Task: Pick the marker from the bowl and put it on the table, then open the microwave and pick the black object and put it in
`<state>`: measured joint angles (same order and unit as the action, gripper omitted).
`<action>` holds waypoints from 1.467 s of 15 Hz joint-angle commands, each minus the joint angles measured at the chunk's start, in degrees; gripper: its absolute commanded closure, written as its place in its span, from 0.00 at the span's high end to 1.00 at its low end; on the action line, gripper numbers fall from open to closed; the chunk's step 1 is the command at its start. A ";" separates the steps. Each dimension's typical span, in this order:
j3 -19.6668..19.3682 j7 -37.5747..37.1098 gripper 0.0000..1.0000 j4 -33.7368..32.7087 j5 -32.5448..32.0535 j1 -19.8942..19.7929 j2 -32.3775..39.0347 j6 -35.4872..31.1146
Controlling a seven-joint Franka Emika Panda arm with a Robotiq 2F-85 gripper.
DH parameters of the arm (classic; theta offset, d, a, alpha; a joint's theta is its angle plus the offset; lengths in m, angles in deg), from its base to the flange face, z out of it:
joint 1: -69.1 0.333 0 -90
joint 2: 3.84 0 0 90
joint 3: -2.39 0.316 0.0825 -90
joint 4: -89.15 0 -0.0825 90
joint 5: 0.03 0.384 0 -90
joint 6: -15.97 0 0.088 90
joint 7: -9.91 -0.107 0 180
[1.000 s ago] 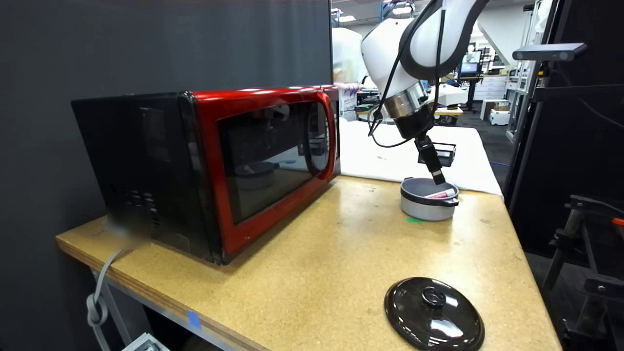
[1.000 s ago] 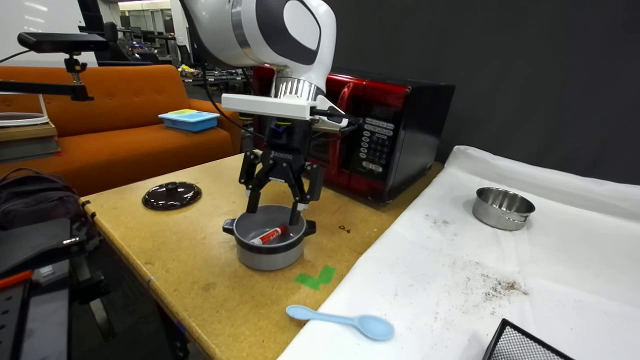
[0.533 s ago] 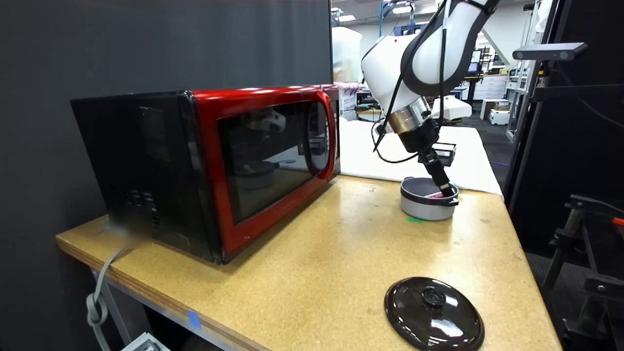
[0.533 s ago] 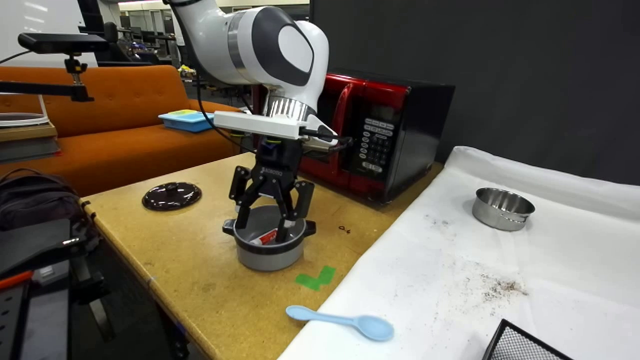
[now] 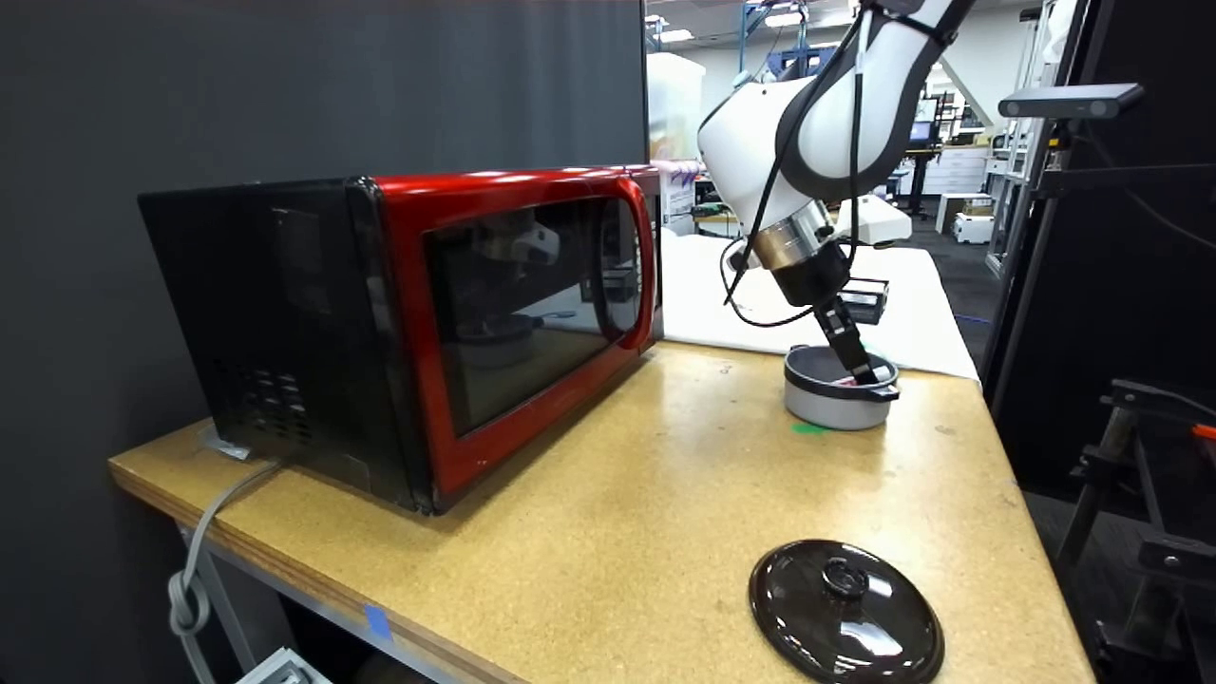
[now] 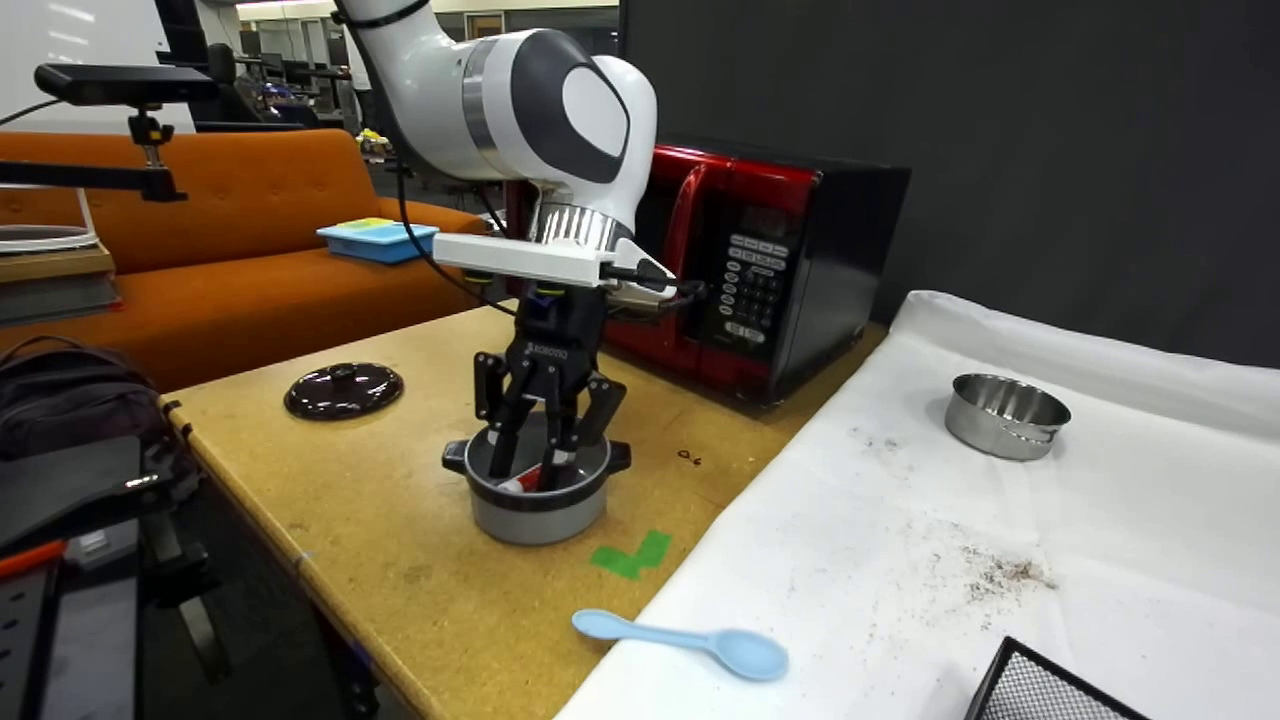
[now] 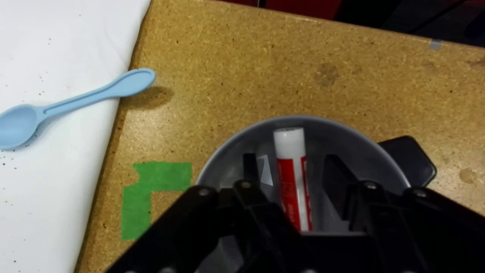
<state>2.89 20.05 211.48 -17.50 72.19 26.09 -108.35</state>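
Well, far to the left of your gripper [image 7: 291, 165] in the wrist view, a blue spoon [image 7: 77, 101] lies on the white sheet [image 7: 45, 212], its handle reaching over the table [image 7: 242, 72]. Nearer, a corner of green tape [image 7: 146, 182] sits on the tabletop, just beside the bowl [image 7: 341, 138]. Next comes the finger on the left [image 7: 250, 165], its tip down inside the bowl. Right of it, between the two fingertips, is your marker [image 7: 292, 178] in the bowl, its white end ahead and its red label running back until the gripper hides it. Your jaws stand apart, a gap showing on each side of the marker, narrower on the left, so you hold nothing. Expect the marker to be light, stiff and hard to damage, yet smooth and round, so it may roll or squirt out if you pinch near an end. Take it across the barrel, on the red label, clear of the white end; whether it lies flat or leans on the wall is hard to tell, so keep the pads low. Past the wider gap stands the finger on the right [image 7: 336, 184], and beyond it the bowl's black handle [image 7: 411, 161]; go gently on that side, since the bowl itself probably shifts if a finger nudges it
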 commanded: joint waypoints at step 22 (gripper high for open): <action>-3.46 -1.09 0.05 -4.25 7.26 -5.02 -22.04 13.06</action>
<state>0.41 18.08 209.28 -13.87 69.59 1.45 -92.23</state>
